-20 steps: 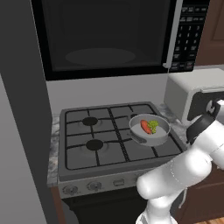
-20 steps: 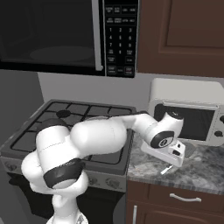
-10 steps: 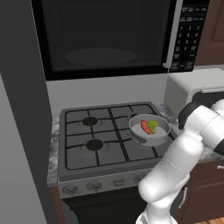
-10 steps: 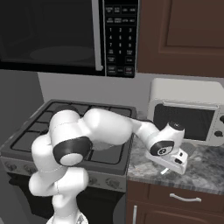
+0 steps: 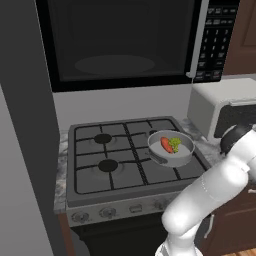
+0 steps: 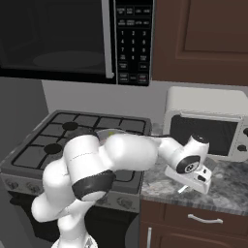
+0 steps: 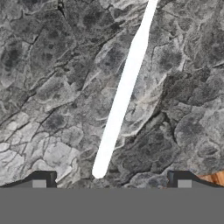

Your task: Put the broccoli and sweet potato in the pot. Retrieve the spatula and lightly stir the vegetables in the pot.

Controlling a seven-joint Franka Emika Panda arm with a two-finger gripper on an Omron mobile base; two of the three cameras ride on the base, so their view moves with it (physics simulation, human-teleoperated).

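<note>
The grey pot (image 5: 171,148) stands on the stove's right front burner. In it lie the orange-red sweet potato (image 5: 165,144) and, right beside it, the yellow-green broccoli (image 5: 175,144). A long white spatula (image 7: 124,89) lies flat on the grey stone counter (image 7: 52,87) to the right of the stove. My gripper (image 7: 111,181) hangs open just above it, pointing down, and the spatula's near end sits between the two fingertips (image 7: 41,180) without touching them. From the right base, the gripper (image 6: 190,186) is low over the counter in front of the white oven.
A white countertop oven (image 6: 213,126) stands at the back of the counter, close behind the hand. A black microwave (image 5: 125,40) hangs over the stove (image 5: 115,160). The counter's front edge (image 7: 214,178) is near the hand, with wooden cabinets (image 6: 193,220) below.
The arm has reached further right and down over the counter, bringing the hand lower over the spatula. The jaws have stayed open; the pot and vegetables have not moved.
</note>
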